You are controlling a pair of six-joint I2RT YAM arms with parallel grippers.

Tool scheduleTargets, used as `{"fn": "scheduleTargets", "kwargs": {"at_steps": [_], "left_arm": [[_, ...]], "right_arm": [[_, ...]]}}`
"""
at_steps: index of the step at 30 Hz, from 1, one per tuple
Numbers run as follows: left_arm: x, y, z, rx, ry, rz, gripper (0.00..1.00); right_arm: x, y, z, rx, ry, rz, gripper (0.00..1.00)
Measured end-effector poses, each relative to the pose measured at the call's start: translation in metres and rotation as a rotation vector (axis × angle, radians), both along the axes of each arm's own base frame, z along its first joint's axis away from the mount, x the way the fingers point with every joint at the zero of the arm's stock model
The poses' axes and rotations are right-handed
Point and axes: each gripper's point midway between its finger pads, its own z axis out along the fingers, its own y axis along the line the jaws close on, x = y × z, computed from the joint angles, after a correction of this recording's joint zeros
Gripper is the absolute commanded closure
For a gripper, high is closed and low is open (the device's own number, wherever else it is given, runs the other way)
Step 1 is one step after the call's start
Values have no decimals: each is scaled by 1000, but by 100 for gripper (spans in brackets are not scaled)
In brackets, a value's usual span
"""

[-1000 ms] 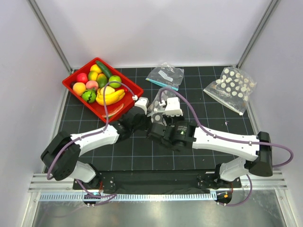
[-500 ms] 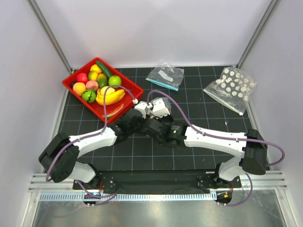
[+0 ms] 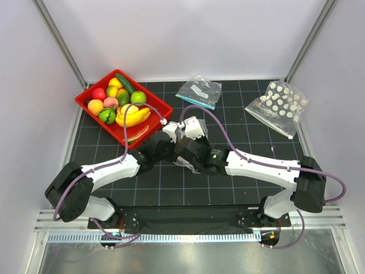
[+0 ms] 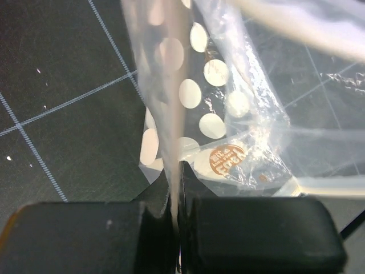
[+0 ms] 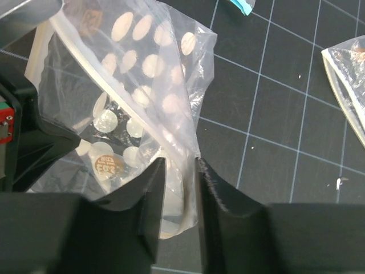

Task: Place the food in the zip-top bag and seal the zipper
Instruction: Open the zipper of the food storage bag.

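The zip-top bag (image 4: 211, 85), clear with white dots, hangs between my two grippers over the middle of the mat. My left gripper (image 4: 175, 166) is shut on a fold of its film at one side. My right gripper (image 5: 181, 171) has its jaws close together, with the bag's (image 5: 142, 63) edge loose between them. The zipper (image 5: 85, 54) runs as a pale ridge along the open rim. In the top view both grippers (image 3: 171, 137) (image 3: 188, 141) meet and mostly hide the bag. The food (image 3: 132, 117), bananas, green and orange fruits, lies in the red tray (image 3: 162, 109).
A second dotted bag (image 3: 279, 105) lies at the back right and also shows in the right wrist view (image 5: 348, 85). An undotted bag with a teal strip (image 3: 199, 91) lies at the back middle. The red tray stands at the back left.
My right arm has swung left and closed in on my left gripper, so both are now at the bag. The left arm has barely moved.
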Motion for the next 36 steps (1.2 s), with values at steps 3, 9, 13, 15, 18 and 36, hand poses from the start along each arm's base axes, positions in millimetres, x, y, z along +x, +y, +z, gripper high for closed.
{"fn": "scheduleTargets", "kwargs": {"at_steps": [3,9,13,15,18,36], "left_arm": [[0,0,0,-2,-2,0,100],[0,0,-1,-2,0,1,100],[0,0,0,-8,-3,2,100],[0,0,0,-12,-5,1,99],[0,-1,1,-18,-4,-9,71],[-27,-11,55,-220,-109,-139,11]], "right_arm": [[0,-1,2,7,1,0,60],[-3,-7,-1,-22,14,-2,64],[-3,-11,-2,-36,21,-6,91],[-3,-13,-3,-37,25,-13,99],[-4,-19,-3,-56,31,-29,99],[8,-68,6,-186,159,-192,99]]}}
